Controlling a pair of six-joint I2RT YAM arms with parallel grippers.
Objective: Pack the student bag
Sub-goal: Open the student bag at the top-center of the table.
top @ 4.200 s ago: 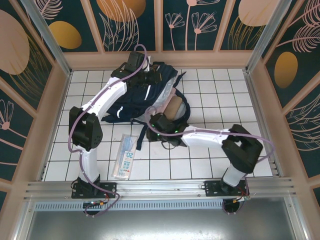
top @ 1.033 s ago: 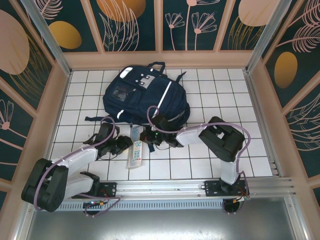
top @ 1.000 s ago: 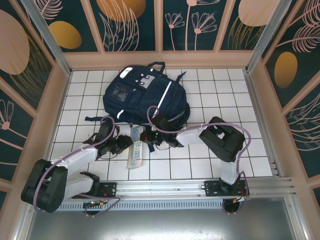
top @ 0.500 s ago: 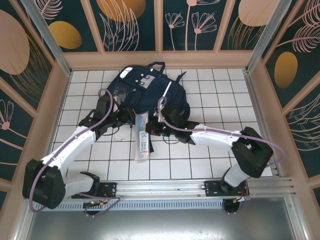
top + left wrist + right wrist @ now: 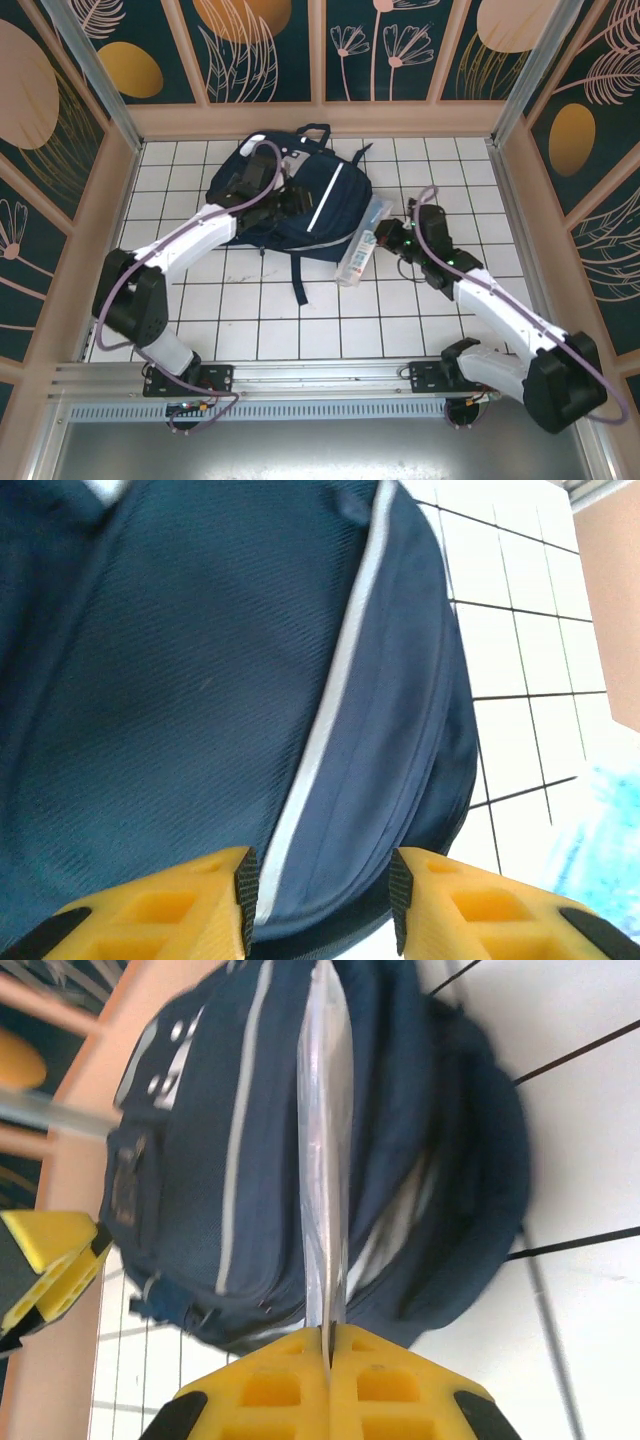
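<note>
1. Left jaws stand partly open over the student bag (image 5: 338, 212), which lies far-centre on the bench (image 5: 450, 170).
2. Right jaws pinch a clear packet (image 5: 360, 250) beside the bag's right edge, with bare tiles nearer.

This is a robot test cell in a lab. A white tiled surface (image 5: 250, 320) is boxed in from 9 round to 3 o'clock by printed panels (image 5: 260, 50) of teal and orange plants. Aluminium posts (image 5: 95, 75) stand at 10 and 2 o'clock. A metal rail (image 5: 320, 375) at 6 o'clock carries two bolted arm bases (image 5: 185, 380).
</note>
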